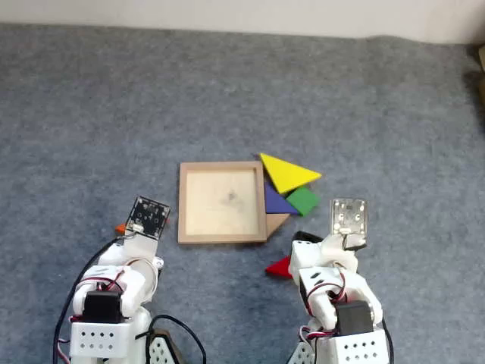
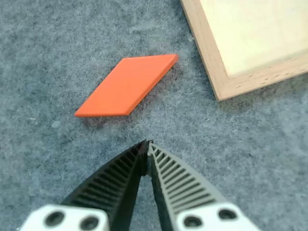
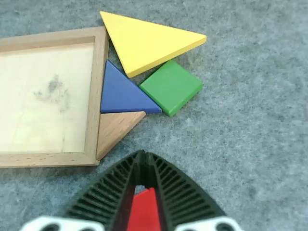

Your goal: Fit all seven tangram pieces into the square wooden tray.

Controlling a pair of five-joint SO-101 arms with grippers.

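The square wooden tray (image 1: 184, 203) lies mid-table with nothing in it. Against its right side lie a yellow triangle (image 3: 147, 42), a blue triangle (image 3: 119, 91), a green square (image 3: 171, 86) and a plain wooden triangle (image 3: 114, 130). My right gripper (image 3: 140, 155) is shut and empty, just short of the wooden triangle. A red piece (image 3: 143, 211) lies on the carpet under its fingers. My left gripper (image 2: 146, 144) is shut and empty, a little short of an orange parallelogram (image 2: 126, 85) that lies flat near the tray's corner (image 2: 221, 77).
Grey carpet (image 1: 114, 114) covers the table, with open room behind and to the left of the tray. Both arm bases stand at the near edge, and cables (image 1: 182, 334) trail from the left one.
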